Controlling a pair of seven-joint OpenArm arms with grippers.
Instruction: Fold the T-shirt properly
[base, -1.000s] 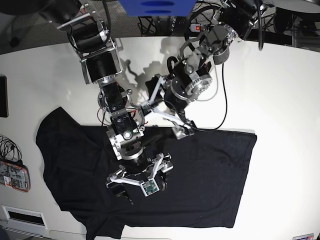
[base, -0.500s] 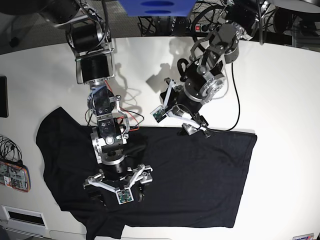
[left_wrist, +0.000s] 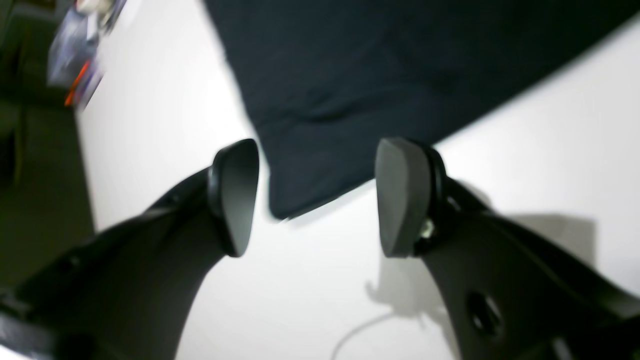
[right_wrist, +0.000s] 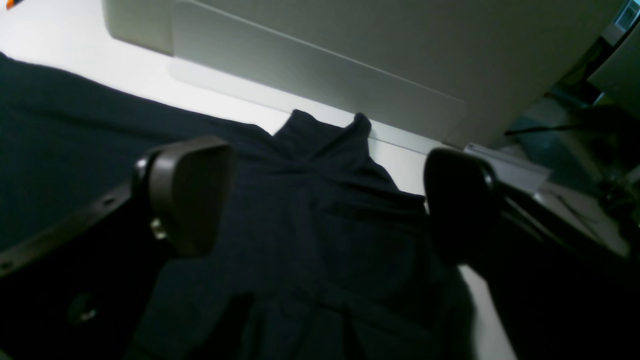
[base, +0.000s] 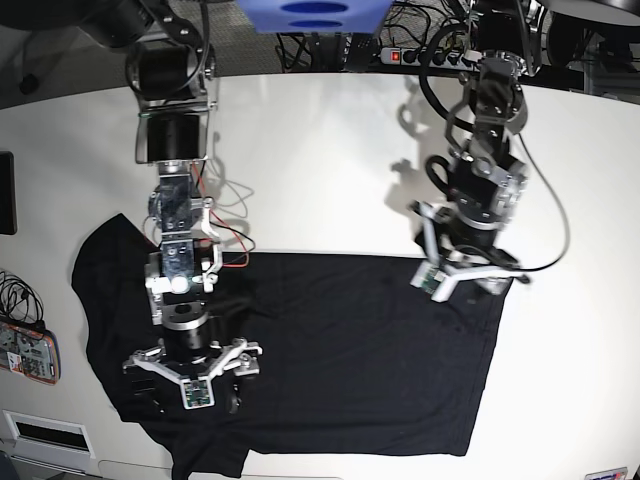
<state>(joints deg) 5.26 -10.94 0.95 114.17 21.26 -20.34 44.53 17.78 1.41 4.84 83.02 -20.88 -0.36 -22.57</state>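
The black T-shirt (base: 350, 350) lies spread flat on the white table. My left gripper (base: 470, 283) hovers at the shirt's upper right corner. In the left wrist view its fingers (left_wrist: 235, 195) stand apart, with the T-shirt's corner (left_wrist: 305, 170) lying on the table between and beyond them, not pinched. My right gripper (base: 190, 388) hangs over the lower left part of the shirt near a sleeve. The right wrist view shows it (right_wrist: 325, 200) wide open above a rumpled sleeve of the T-shirt (right_wrist: 325, 165), with nothing held.
A phone and cables (base: 25, 350) lie at the table's left edge, beside a dark tablet (base: 5, 190). A white box (base: 45, 435) sits at the front left, and it (right_wrist: 325, 75) shows close behind the sleeve. Bare white table (base: 580, 200) lies right of the shirt.
The right gripper has swung left and toward the front over the shirt. The left gripper has travelled right along the top edge to the shirt's corner, and its jaws have narrowed.
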